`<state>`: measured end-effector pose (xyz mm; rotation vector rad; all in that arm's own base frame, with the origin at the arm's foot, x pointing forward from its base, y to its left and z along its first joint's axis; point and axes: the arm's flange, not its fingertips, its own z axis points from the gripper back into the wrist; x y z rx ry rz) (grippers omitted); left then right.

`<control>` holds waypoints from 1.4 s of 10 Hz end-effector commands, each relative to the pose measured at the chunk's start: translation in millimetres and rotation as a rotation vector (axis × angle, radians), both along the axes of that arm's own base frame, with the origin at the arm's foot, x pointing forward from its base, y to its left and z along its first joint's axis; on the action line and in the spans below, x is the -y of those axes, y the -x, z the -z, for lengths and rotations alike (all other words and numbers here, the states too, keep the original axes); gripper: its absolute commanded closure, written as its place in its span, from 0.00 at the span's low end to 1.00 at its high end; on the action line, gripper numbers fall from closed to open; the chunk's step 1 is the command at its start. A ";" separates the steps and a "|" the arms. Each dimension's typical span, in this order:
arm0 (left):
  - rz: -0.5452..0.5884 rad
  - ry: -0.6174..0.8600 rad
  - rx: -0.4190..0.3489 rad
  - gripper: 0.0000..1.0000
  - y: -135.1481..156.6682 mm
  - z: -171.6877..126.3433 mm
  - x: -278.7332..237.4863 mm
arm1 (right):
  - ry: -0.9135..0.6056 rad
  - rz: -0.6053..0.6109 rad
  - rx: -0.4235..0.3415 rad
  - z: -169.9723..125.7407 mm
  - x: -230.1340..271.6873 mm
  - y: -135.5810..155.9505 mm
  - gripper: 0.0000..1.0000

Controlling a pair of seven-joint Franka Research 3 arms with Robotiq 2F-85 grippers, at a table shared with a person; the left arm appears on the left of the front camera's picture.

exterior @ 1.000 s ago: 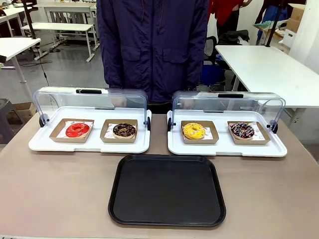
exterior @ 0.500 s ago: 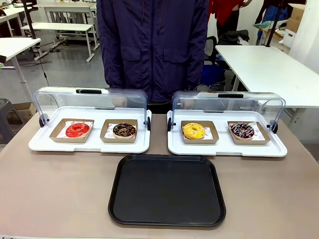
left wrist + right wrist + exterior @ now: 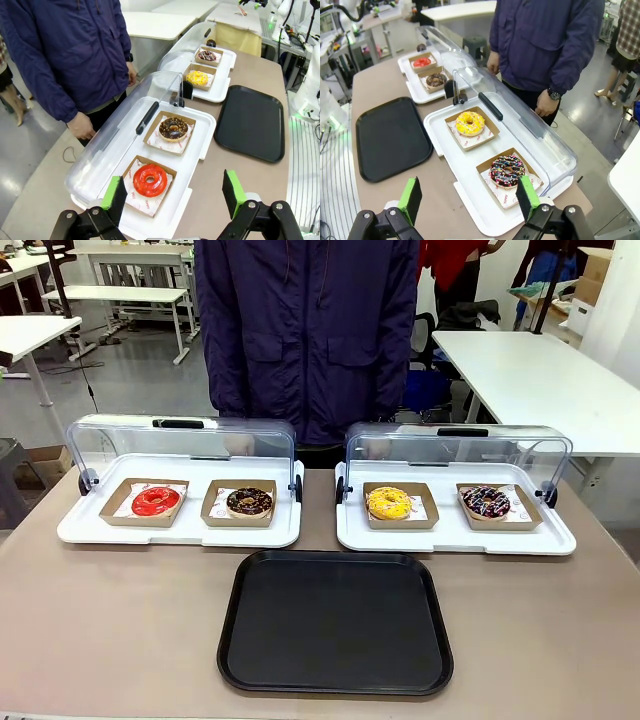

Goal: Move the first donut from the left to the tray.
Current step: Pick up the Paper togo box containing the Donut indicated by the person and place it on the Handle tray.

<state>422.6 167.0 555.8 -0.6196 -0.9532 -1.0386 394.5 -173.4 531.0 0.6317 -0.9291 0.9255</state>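
From the front, you see the red donut point(image 3: 156, 501) leftmost in the left display tray point(image 3: 80, 530), with the black tray point(image 3: 335, 622) nearer on the worktop point(image 3: 110, 630). In the left wrist view, the red print on its paper is too small to read, and the left end effector point(image 3: 174, 192) hangs wide open, holding nothing. In the right wrist view, the right end effector point(image 3: 469, 195) is also spread wide, holding nothing, near the sprinkled donut point(image 3: 507, 171).

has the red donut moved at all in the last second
No. The red donut sits in the same spot in the left display tray, with the same gap to the chocolate donut, and is not yet on the black tray.
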 end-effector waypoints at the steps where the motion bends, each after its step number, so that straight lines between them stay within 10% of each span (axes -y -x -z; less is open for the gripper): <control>1: 0.009 0.020 0.011 0.00 -0.8 0.0 -0.3 | -0.015 -0.012 0.033 0.0 -0.1 -2.2 0.00; 14: 0.009 0.020 0.011 0.00 -0.8 0.0 -0.3 | -0.015 -0.012 0.033 0.0 -0.1 -2.2 0.00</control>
